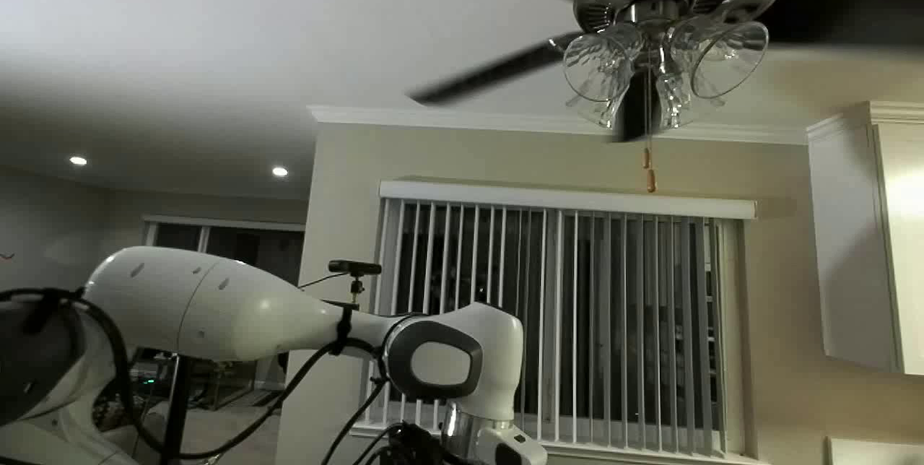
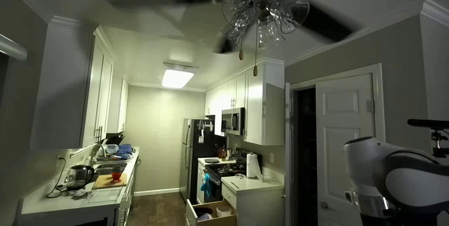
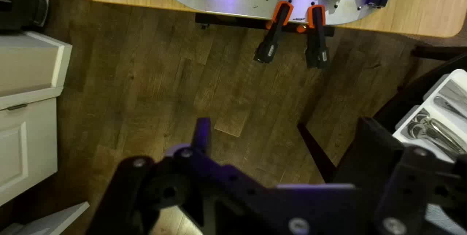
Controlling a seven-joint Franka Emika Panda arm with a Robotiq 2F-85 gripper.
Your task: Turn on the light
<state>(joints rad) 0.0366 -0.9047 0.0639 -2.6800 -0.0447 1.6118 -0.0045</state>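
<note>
Several utensils (image 3: pixel 443 133) lie in a white tray (image 3: pixel 431 108) beyond the hand (image 3: pixel 288 131).

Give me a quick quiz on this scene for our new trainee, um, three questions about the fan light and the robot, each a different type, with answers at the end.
1. True or false: the kitchen ceiling panel is lit, while the fan's glass shades show no glow.

2. How many pull chains hang down past the glass shades?
A) one
B) two
C) four

3. Fill in, open or shut: in the wrist view, the gripper stands ____.

Key: 1 true; 2 B; 3 open.
</note>
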